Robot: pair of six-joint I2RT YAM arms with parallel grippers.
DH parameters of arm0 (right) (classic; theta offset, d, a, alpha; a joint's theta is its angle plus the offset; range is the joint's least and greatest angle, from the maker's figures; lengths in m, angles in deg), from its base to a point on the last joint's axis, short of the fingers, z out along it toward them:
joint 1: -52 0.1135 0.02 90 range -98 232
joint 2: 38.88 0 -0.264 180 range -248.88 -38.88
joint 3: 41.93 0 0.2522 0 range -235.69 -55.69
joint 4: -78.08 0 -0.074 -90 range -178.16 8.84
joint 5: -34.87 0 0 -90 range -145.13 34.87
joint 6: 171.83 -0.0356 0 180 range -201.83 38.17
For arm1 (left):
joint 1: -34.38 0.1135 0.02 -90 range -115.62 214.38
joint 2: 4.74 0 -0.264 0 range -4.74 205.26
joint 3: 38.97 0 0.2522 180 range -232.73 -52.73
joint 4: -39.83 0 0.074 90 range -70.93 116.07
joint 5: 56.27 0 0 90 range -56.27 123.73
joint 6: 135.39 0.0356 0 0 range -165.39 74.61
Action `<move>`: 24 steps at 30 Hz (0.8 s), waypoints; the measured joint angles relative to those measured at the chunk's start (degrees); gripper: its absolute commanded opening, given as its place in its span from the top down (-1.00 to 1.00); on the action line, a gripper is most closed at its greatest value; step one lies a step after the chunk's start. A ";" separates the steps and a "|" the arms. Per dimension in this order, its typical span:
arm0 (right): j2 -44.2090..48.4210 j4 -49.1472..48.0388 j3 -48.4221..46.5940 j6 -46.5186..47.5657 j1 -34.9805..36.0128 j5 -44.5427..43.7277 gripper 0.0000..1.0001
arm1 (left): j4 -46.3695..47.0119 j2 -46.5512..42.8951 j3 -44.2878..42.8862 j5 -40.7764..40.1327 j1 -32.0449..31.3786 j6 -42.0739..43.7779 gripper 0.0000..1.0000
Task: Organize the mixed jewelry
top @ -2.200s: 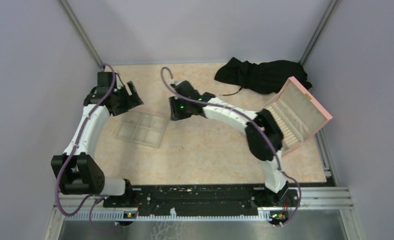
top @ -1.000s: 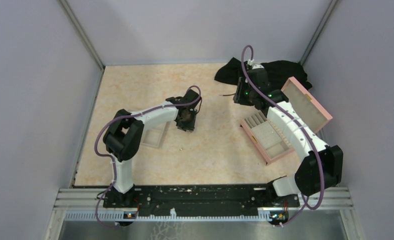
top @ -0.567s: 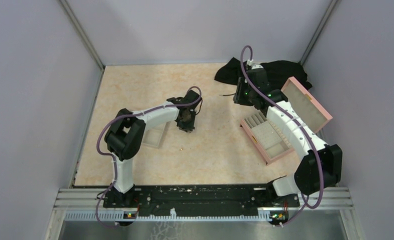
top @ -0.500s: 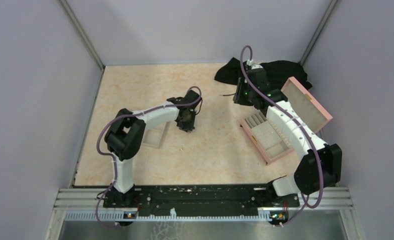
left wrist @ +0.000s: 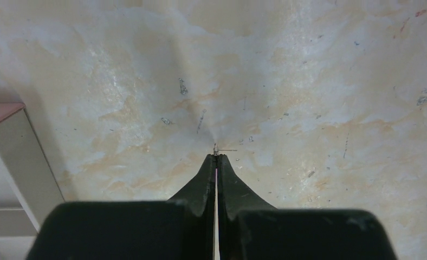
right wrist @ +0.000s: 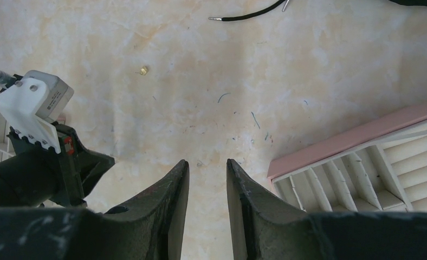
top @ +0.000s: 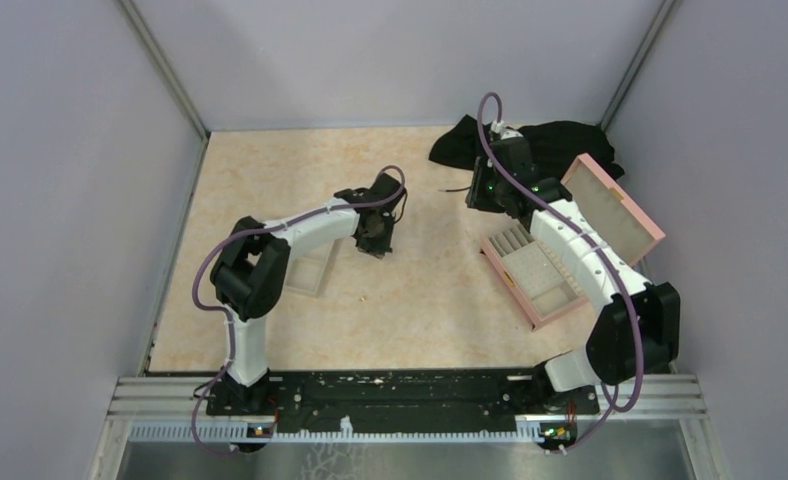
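My left gripper point(top: 376, 246) point(left wrist: 217, 156) is shut, with a tiny silvery jewelry piece point(left wrist: 218, 149) pinched at its very tips, a thin pin sticking out to the right. It hovers over the bare table between the grey tray point(top: 307, 272) and the pink box point(top: 536, 276). My right gripper point(top: 483, 196) point(right wrist: 207, 162) stands open and empty above the table, left of the box's compartments point(right wrist: 363, 179). A small gold piece point(right wrist: 143, 70) lies loose on the table, and another pale speck point(top: 363, 296) lies nearer the front.
The pink box's lid point(top: 615, 208) stands open at the right. A black cloth point(top: 530, 145) lies at the back right, with a black cord point(right wrist: 244, 15) trailing from it. The left arm's wrist point(right wrist: 35, 103) shows in the right wrist view.
My left gripper has gone from wide open to shut on the tiny piece and moved far to the right and down. The right arm has moved far to the right and risen a little.
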 measured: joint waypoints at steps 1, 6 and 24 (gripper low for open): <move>-0.11 0.00 0.00 0.02 0.00 0.00 0.37 | -0.35 -0.02 -0.50 -0.07 0.00 0.02 1.00; -0.46 0.00 0.00 0.00 0.00 0.13 0.39 | -1.29 -0.48 -1.75 -0.50 0.00 0.22 1.00; -0.55 -1.05 0.00 -0.28 0.00 0.96 0.40 | -4.26 -12.31 5.16 -2.71 16.68 1.90 0.93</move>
